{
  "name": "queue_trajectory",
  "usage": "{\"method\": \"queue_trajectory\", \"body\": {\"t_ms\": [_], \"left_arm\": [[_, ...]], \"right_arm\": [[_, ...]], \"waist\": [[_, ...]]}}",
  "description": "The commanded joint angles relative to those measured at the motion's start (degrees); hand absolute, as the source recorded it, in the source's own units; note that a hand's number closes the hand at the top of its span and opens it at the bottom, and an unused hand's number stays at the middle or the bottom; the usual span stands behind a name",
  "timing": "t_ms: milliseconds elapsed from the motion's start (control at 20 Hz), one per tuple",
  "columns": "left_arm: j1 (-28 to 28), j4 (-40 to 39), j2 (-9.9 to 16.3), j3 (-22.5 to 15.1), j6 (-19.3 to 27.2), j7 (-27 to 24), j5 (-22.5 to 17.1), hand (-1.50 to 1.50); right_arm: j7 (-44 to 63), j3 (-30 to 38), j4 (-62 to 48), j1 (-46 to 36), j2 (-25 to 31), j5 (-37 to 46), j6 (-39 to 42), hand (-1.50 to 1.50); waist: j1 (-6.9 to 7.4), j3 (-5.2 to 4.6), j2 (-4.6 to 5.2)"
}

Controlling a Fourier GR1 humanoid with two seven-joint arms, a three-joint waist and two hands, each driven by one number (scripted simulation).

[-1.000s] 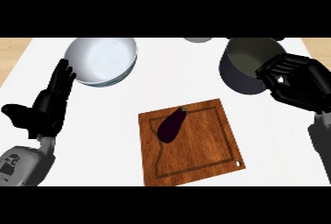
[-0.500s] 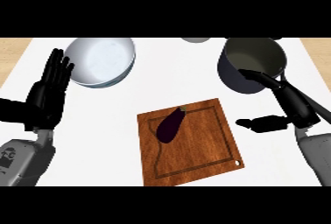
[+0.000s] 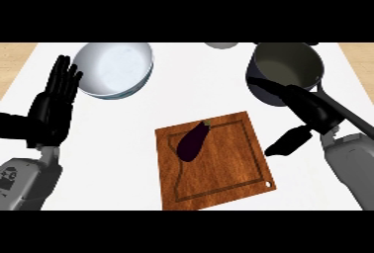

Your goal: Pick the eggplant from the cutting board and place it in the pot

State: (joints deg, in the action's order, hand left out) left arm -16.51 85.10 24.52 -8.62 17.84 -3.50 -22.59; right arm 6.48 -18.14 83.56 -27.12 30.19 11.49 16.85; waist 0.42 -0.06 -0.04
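Note:
A dark purple eggplant [image 3: 192, 141] lies on the wooden cutting board [image 3: 226, 173], in its upper left part, tilted with the stem toward the upper right. The dark pot [image 3: 287, 70] stands at the back right of the counter, its long black handle running down to the right. My right hand [image 3: 310, 108] is open, fingers straight and pointing up-left over the pot's near rim, thumb hanging down beside the board's right edge. It is apart from the eggplant. My left hand [image 3: 53, 106] rests open at the left, fingers up.
A large white bowl [image 3: 114, 69] sits at the back left, close to my left hand. A small grey object [image 3: 220, 45] shows at the top edge. White counter lies between the bowl and the pot.
My right hand has turned and come left and down, from beside the pot toward the board's right edge. The left hand has shifted slightly. The eggplant has stayed put.

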Motion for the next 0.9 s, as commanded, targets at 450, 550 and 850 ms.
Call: {"method": "queue_trajectory", "body": {"t_ms": [450,550,850], "left_arm": [[2.19,4.46,-2.73,1.43,-0.44,3.22,3.86,0.0],[0.55,-0.94,-4.04,2.61,-1.78,-1.02,4.06,0.0],[-1.66,2.07,-5.48,4.39,-1.65,5.34,5.76,0.0]], "right_arm": [[22.72,-4.65,-0.89,-6.92,-13.2,5.81,8.8,-1.5],[20.27,-6.38,-6.58,-6.85,-15.64,7.87,7.71,-1.5],[17.79,-5.33,-5.67,-2.54,-18.4,11.93,8.69,-1.5]], "waist": [[-0.24,0.05,-0.03],[-0.21,0.04,0.14],[-0.38,0.07,0.01]]}}
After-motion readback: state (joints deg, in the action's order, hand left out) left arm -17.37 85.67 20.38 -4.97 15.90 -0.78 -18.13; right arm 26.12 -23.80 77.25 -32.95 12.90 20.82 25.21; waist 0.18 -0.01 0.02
